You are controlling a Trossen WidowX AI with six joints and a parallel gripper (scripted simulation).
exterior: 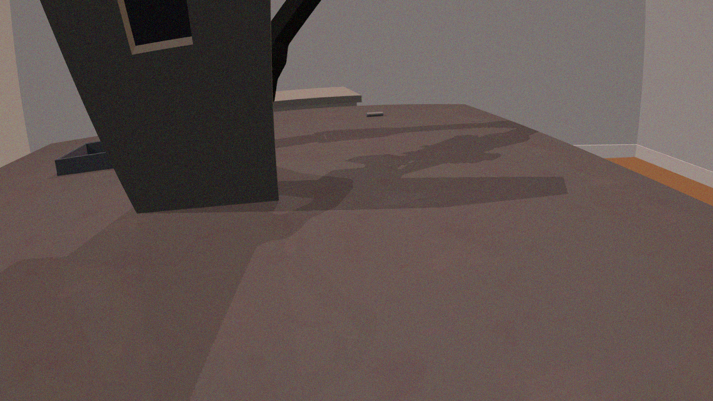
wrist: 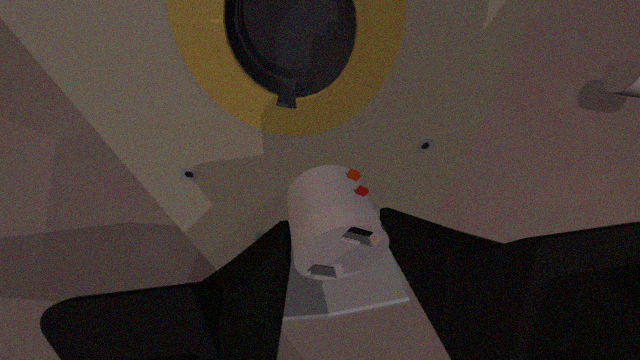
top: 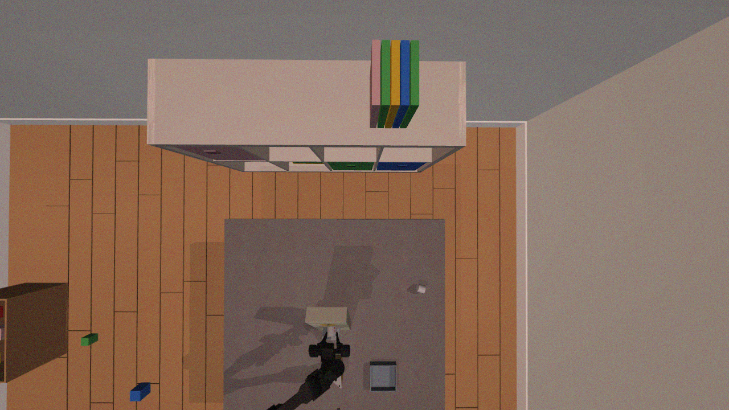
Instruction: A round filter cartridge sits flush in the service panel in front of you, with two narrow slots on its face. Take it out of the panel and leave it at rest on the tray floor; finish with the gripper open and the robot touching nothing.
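The cartridge [top: 331,331] [wrist: 330,205], a whitish cylinder with two slots on its end and orange and red marks, is out of its hole. It lies over the grey ledge [wrist: 372,285] on the panel's front. My gripper [top: 331,335] [wrist: 334,222] is shut on the cartridge, one black finger on each side. Whether the cartridge still touches the ledge is unclear. The beige panel [top: 326,314] [exterior: 199,124] [wrist: 115,85] shows a dark empty hole [wrist: 300,45] inside a yellow ring [wrist: 200,75]. The tray [top: 383,363] [exterior: 82,164] stands to the right of the arm in the top view.
A small white cylinder [top: 421,288] [exterior: 375,114] lies on the table to the panel's right in the top view. A pale pointed thing [top: 339,381] lies partly hidden under the arm. The panel hides the gripper in the exterior view.
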